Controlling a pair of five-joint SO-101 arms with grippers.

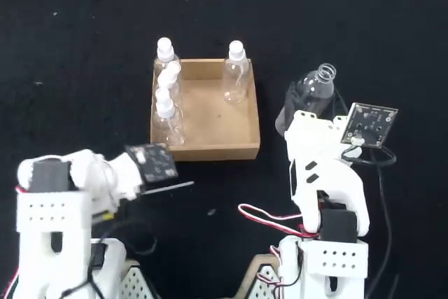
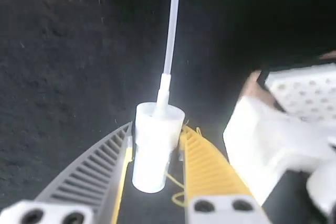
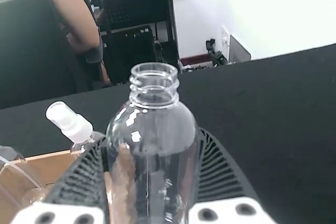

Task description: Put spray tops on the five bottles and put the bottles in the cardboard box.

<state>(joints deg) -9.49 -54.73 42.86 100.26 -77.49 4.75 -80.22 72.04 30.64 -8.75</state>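
My left gripper (image 2: 155,156) is shut on a white spray top (image 2: 154,148), its thin dip tube (image 2: 171,30) pointing away from the wrist. From above, that tube (image 1: 170,187) sticks out rightward just in front of the cardboard box (image 1: 208,150). My right gripper (image 3: 149,182) is shut on a clear open-necked bottle (image 3: 153,145), held right of the box with the bottle (image 1: 313,92) tilted slightly. Several capped bottles stand inside the box: three along its left wall (image 1: 168,96) and one at the far right corner (image 1: 236,71).
Black cloth covers the table (image 1: 84,47). Red and white wires (image 1: 269,216) loop at the right arm's base. The right arm's camera board (image 1: 369,125) juts out right of the held bottle. Open cloth lies between the two arms.
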